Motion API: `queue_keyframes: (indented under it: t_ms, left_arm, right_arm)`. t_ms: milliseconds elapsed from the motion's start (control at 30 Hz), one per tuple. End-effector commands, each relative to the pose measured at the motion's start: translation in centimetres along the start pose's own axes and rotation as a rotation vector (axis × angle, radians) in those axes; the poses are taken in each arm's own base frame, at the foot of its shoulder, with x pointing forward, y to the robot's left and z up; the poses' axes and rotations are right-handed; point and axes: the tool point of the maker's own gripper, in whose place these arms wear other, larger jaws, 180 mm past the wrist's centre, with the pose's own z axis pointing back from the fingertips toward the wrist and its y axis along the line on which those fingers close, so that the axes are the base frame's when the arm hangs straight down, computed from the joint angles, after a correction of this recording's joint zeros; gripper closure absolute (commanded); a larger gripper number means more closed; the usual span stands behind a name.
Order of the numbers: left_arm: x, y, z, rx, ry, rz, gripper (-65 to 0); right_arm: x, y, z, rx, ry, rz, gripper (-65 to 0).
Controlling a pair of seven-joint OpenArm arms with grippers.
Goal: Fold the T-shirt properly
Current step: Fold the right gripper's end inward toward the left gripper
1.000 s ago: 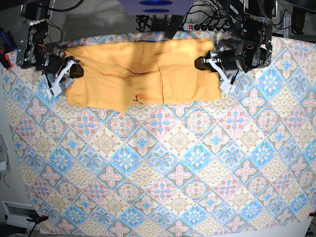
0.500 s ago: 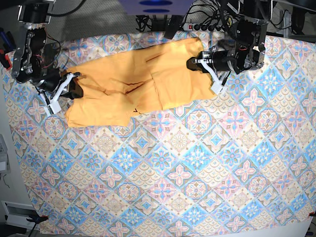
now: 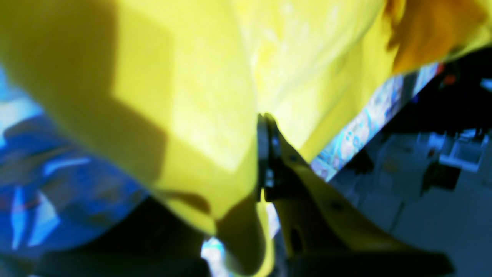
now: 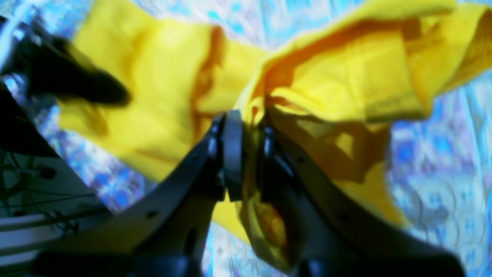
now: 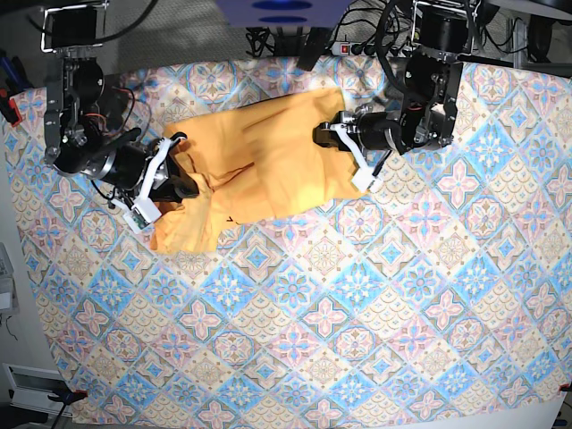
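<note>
The pale yellow-orange T-shirt (image 5: 255, 165) lies bunched and slanted across the back of the table, narrower than a flat spread. My left gripper (image 5: 323, 134) is shut on the T-shirt's right edge; in the left wrist view the fabric (image 3: 192, 96) drapes over and hides one finger, with the other finger (image 3: 269, 169) pressed against it. At the shirt's left end my right gripper (image 5: 183, 174) is shut on a gathered fold. The right wrist view shows both fingers (image 4: 232, 154) clamping bunched cloth (image 4: 161, 77).
A blue-pink-beige tile-patterned cloth (image 5: 357, 295) covers the whole table. A power strip and cables (image 5: 375, 45) lie behind the back edge. Both arm bases (image 5: 71, 98) stand at the back corners.
Both grippers have come inward and toward the front with the shirt. The shirt has gone from a wide flat spread to a narrower, slanted, bunched shape.
</note>
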Motion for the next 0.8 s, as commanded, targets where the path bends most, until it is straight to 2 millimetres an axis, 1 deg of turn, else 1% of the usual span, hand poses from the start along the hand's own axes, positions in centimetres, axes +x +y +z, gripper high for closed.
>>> queue_keyframes:
  t_ms: [0, 67, 167, 233, 300, 333, 433, 600, 667, 733, 767]
  left_arm:
    - [1.1, -0.6, 0.2, -0.021, -0.032, -0.014, 0.0]
    - [1.3, -0.7, 0.2, -0.023, -0.039, -0.013, 0.0]
    - [1.9, -0.7, 0.2, -0.021, -0.073, -0.013, 0.0]
    - [1.4, -0.3, -0.2, -0.019, -0.062, 0.007, 0.0]
    - [1.5, 0.2, -0.7, -0.017, -0.053, 0.025, 0.0]
    - [1.2, 0.4, -1.0, -0.018, -0.043, 0.039, 0.0]
    - [1.3, 0.4, -1.0, -0.021, -0.047, 0.042, 0.0]
    - [1.5, 0.5, -0.8, -0.02, -0.052, 0.043, 0.0]
    - [1.5, 0.5, -0.8, -0.02, -0.052, 0.043, 0.0]
    - [1.4, 0.5, -0.8, -0.019, -0.051, 0.044, 0.0]
    - [1.4, 0.5, -0.8, -0.019, -0.053, 0.044, 0.0]
  right_arm:
    - [1.9, 0.2, 0.3, 0.013, -0.053, 0.035, -3.0]
    - [1.8, 1.0, -0.1, 0.036, -0.049, 0.04, -3.0]
    - [2.5, 2.3, -0.8, 0.062, -0.078, 0.032, -3.0]
    - [2.9, 3.2, -1.2, 0.08, -0.094, 0.028, -3.0]
    - [3.1, 4.8, -2.0, 0.119, -0.099, 0.028, -3.0]
    - [3.1, 5.5, -2.3, 0.14, -0.098, 0.03, -3.1]
    - [3.3, 7.7, -3.4, 0.198, -0.105, 0.027, -3.1]
    - [2.8, 9.9, -4.2, 0.261, -0.083, 0.041, -3.2]
    - [3.2, 10.8, -4.8, 0.283, -0.094, 0.039, -3.3]
    - [3.9, 11.3, -5.4, 0.301, -0.105, 0.042, -3.3]
    - [3.9, 11.5, -5.8, 0.31, -0.102, 0.033, -3.3]
